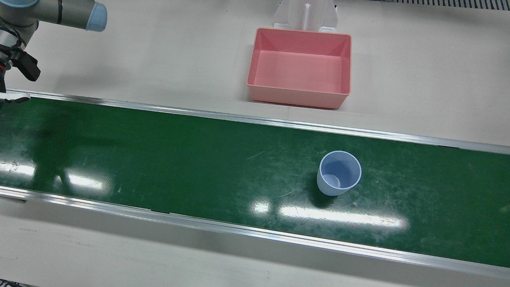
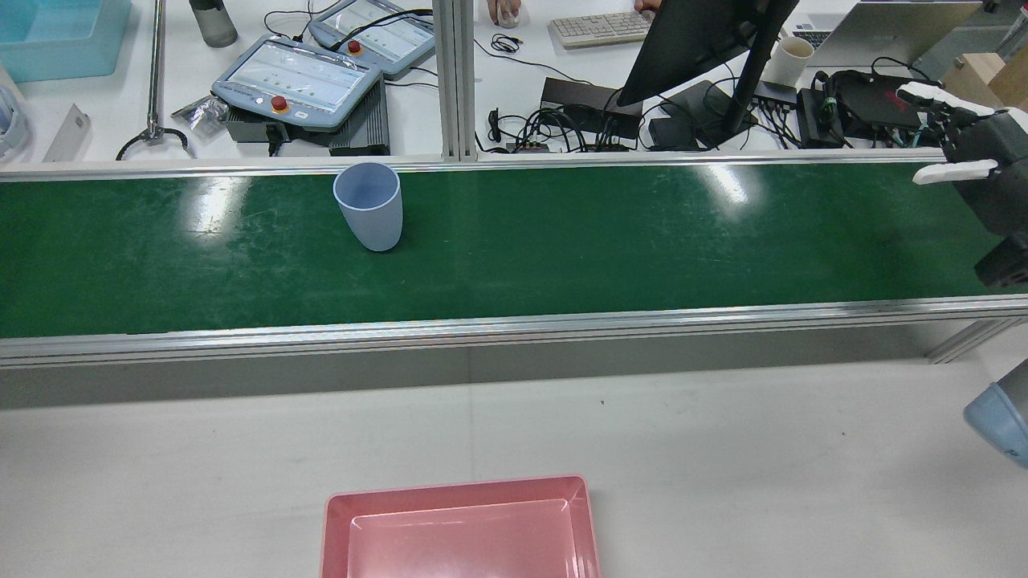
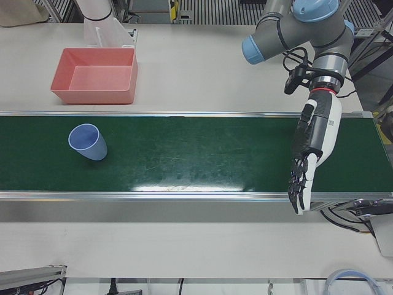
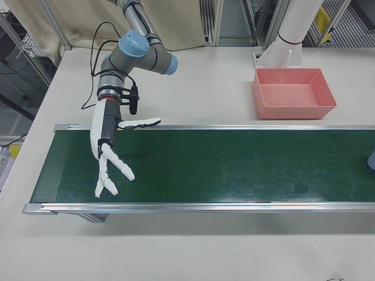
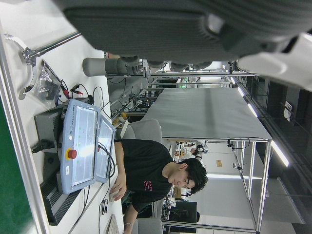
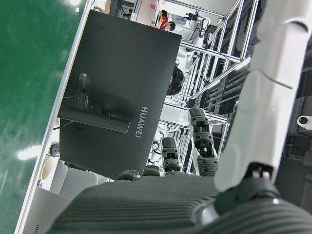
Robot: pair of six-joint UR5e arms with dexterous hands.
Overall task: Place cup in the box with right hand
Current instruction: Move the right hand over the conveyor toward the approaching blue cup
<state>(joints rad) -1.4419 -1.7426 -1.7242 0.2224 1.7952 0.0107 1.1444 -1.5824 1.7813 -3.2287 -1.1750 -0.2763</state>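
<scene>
- Cup (image 1: 339, 173): pale blue plastic, tapered, smooth, no handle. Upright, mouth open and empty, on the green conveyor belt (image 1: 199, 167), on the robot's left half of it.
- Box (image 1: 299, 67): pink, rectangular, open top, nothing inside. Sits on the off-white tabletop (image 1: 418, 79) on the robot's side of the belt, apart from the cup, with the belt's metal rail between them.
- Right robot hand (image 4: 111, 155): white fingers spread apart, nothing in its grasp, pointing sideways over the far end of the belt, well away from the cup.
- Left robot hand (image 3: 310, 153): dark fingers stretched out straight, released, holding nothing, over the opposite end of the belt.
- Belt surface: glossy green, scuffed, bright light reflections; aluminium rails on both long sides.
- Room beyond the belt, rear view: desk with two teach pendants (image 2: 301, 79), a monitor (image 2: 699, 40), a keyboard (image 2: 602, 28), tangled cables. Person in a black shirt (image 5: 146, 170) seated there.
</scene>
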